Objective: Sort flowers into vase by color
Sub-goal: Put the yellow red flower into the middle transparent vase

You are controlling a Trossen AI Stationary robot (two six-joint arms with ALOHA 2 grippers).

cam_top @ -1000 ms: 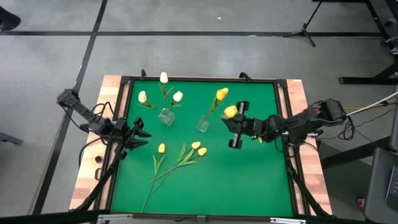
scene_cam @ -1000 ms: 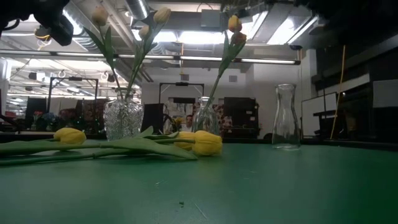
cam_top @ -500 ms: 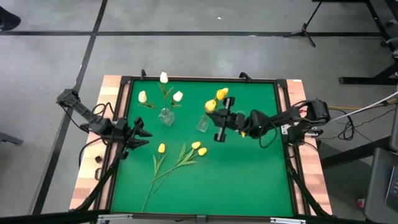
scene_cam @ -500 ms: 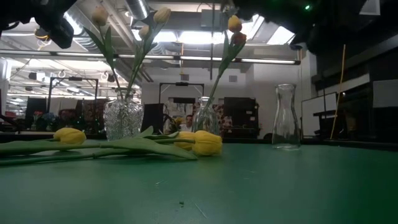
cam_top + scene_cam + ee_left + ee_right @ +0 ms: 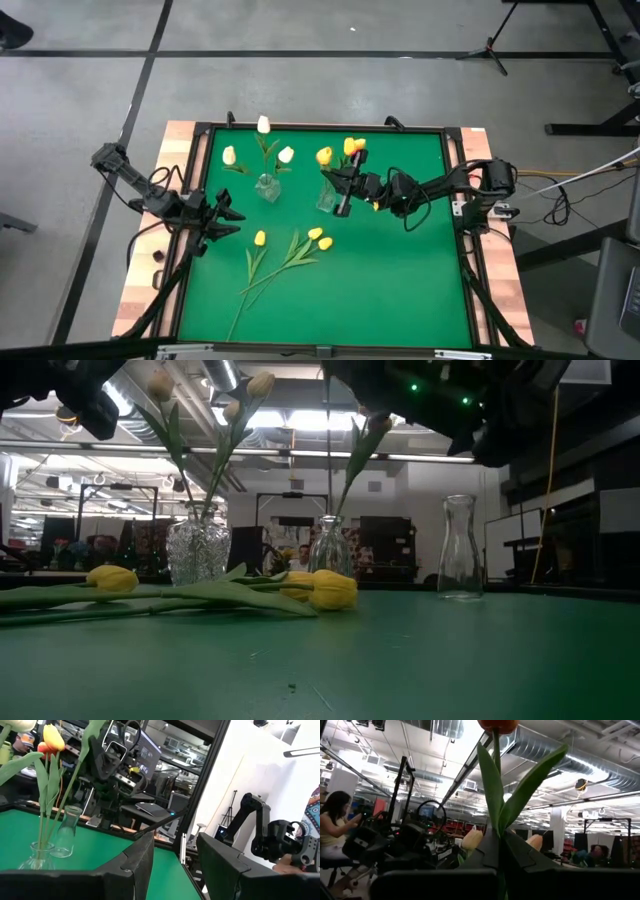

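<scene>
- Right gripper (image 5: 341, 190) is reaching over the small clear vase (image 5: 326, 199) near the middle of the green tabletop (image 5: 400, 280), clenched on the stem of an orange-yellow tulip (image 5: 324, 156); the right wrist view is showing that stem pinched upright between the fingers (image 5: 517, 847), leaves fanning above.
- Two yellow tulips are already standing in this vase. Three white tulips (image 5: 263, 125) are sitting in the cut-glass vase (image 5: 267, 186) to its left.
- Three yellow tulips (image 5: 318, 239) are lying flat on the tabletop nearer the front, stems trailing toward the front left. A third, empty bottle vase (image 5: 458, 547) is showing in the low and left wrist views.
- Left gripper (image 5: 225, 214) is waiting at the tabletop's left edge, jaws released, holding nothing.
- Step in hand, as judged: seating the held stem in the narrow neck.
- Doing it well: keeping the stem near vertical, bringing its tip over the mouth, lowering slowly so it is sliding past the stem inside rather than catching the rim.
- Risk: a sideways push tipping the light vase; letting go only once the stem is resting deep.
</scene>
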